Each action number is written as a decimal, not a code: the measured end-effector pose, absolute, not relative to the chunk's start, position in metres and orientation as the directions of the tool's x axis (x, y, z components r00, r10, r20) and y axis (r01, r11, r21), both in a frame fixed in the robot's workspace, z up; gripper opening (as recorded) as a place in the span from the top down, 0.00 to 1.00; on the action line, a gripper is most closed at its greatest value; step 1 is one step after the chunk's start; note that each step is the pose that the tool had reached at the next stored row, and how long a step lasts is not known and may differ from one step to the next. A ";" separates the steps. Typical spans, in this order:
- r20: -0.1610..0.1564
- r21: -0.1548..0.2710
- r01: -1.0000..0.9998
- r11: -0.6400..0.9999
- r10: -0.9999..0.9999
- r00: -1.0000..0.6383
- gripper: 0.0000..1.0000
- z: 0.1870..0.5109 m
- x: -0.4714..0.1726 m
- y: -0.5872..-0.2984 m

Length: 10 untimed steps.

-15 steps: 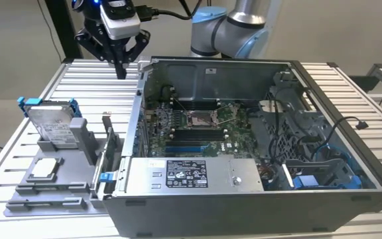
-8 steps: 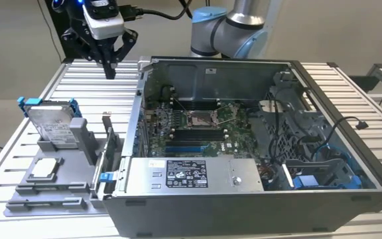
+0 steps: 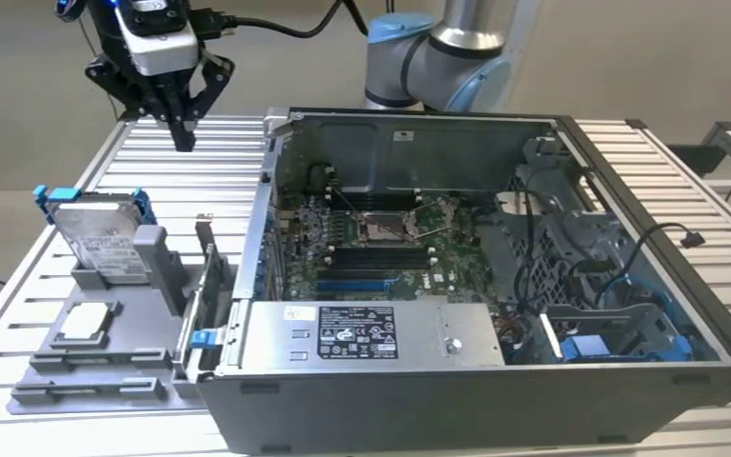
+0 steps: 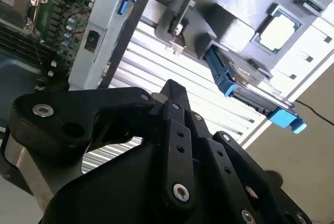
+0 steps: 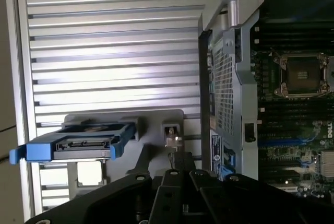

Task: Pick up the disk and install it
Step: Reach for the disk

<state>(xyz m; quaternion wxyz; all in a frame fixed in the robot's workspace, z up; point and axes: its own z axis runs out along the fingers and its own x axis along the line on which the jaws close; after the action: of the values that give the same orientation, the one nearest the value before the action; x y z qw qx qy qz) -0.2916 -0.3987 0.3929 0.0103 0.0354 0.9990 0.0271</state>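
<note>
The disk (image 3: 96,233) — stiff, fairly heavy, judged shock-sensitive, best gripped across its blue-framed edges — is seen upright in the grey holder (image 3: 163,265) beside the computer case (image 3: 467,405), while the gripper (image 3: 186,141), closed on nothing, is poised well apart.

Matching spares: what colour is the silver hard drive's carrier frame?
Blue plastic carrier frame, clearest in the first wrist view.

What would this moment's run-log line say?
tool: shut, empty, over slatted metal table | silver hard drive in blue frame: upright in grey holder, untouched
</note>
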 end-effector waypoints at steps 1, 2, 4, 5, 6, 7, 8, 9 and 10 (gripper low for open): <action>-0.019 0.055 0.070 0.996 0.071 -0.997 1.00 0.393 -0.295 -0.399; -0.019 0.055 0.070 0.996 0.071 -0.997 1.00 0.393 -0.298 -0.399; -0.019 0.055 0.070 0.996 0.071 -0.997 1.00 0.393 -0.304 -0.399; -0.019 0.055 0.070 0.996 0.071 -0.997 1.00 0.393 -0.308 -0.399; -0.019 0.055 0.070 0.996 0.071 -0.997 1.00 0.393 -0.311 -0.399; -0.018 0.055 0.070 0.996 0.071 -0.997 1.00 0.393 -0.314 -0.399; -0.019 0.055 0.070 0.996 0.071 -0.997 1.00 0.393 -0.318 -0.399; -0.018 0.055 0.070 0.996 0.071 -0.997 1.00 0.393 -0.321 -0.399; -0.019 0.055 0.070 0.996 0.071 -0.997 1.00 0.393 -0.324 -0.399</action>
<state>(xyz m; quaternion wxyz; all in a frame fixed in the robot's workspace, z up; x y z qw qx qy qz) -0.3244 -0.3986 0.3928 0.0102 0.0354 0.9990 0.0271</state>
